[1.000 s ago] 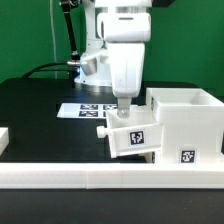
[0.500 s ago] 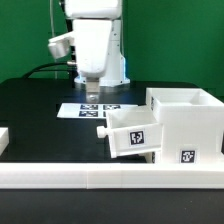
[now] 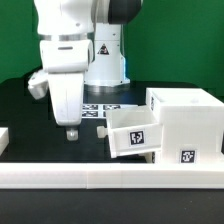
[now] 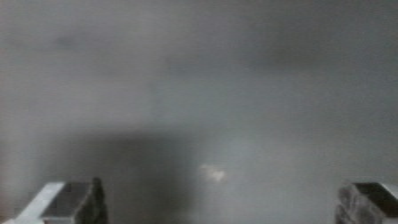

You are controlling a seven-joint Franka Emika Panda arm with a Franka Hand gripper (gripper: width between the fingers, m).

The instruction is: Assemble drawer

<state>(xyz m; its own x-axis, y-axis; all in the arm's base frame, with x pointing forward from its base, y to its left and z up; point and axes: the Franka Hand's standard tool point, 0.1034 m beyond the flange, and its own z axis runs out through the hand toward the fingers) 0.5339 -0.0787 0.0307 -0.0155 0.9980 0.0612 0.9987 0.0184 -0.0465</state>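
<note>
Counted one arm [image 3: 65, 50], ending in one pair of jaws with two fingertips [image 4: 71, 200]. Counted one housing [image 3: 185, 115], well off to the exterior view's right of the jaws. Found one tray [image 3: 125, 142] between jaws and housing, bearing one knob [image 3: 101, 131]. Tallied four tags there: one tray tag [image 3: 139, 138] and three housing tags [image 3: 186, 155]. Noted one marker board [image 3: 100, 108] just behind the jaws, its own tags partly hidden and not countable. Saw one rail [image 3: 110, 178] nearer the camera than the jaws. Counted one desk [image 3: 15, 115].
</note>
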